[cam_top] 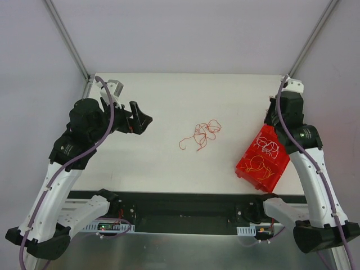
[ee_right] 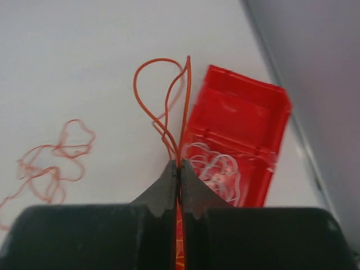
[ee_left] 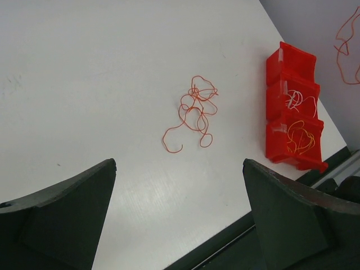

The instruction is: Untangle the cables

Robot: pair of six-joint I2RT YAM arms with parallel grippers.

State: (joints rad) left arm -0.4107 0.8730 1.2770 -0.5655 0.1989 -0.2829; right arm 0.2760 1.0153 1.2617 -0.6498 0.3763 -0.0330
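A robotics lab cell: a plain white tabletop (cam_top: pixel 169 101) walled by bare pale-grey panels (cam_top: pixel 185 34) on slim metal corner posts (cam_top: pixel 66 39). A white-and-black left arm (cam_top: pixel 56 185) and right arm (cam_top: pixel 315 180) are bolted at its edge, with a red plastic compartment bin (cam_top: pixel 247 170) just below the right gripper (ee_right: pixel 179 169).

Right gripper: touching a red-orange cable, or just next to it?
Touching. The right wrist view shows the right gripper shut on the red-orange cable. The strand is pinched between the fingertips, and its loops stick out beyond them.

We see a glossy, smooth red plastic bin (cam_top: pixel 263 158), thin smooth red-orange cables (cam_top: pixel 201 135), a matt white table (cam_top: pixel 169 101) and matt, dark plastic left fingers (ee_left: pixel 62 219).
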